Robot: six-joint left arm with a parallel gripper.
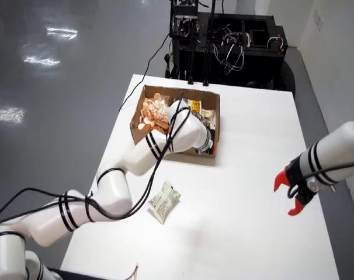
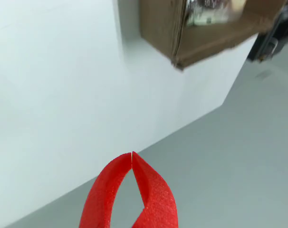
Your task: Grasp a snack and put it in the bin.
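Not yet started, by my reading — the pale crinkled snack packet (image 1: 164, 202) lies on the white table (image 1: 253, 251) toward its left edge, outside the brown cardboard box (image 1: 217, 119). The red-fingered gripper (image 2: 132, 156) is pinched tip-to-tip on nothing.

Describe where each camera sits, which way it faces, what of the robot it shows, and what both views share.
View from above: high over the white table, looking down; shows two white arms and the red gripper at right.
View that rides on the gripper: behind the other red gripper, tips touching, looking across the table to the floor.
Shared: table, floor, cardboard box.
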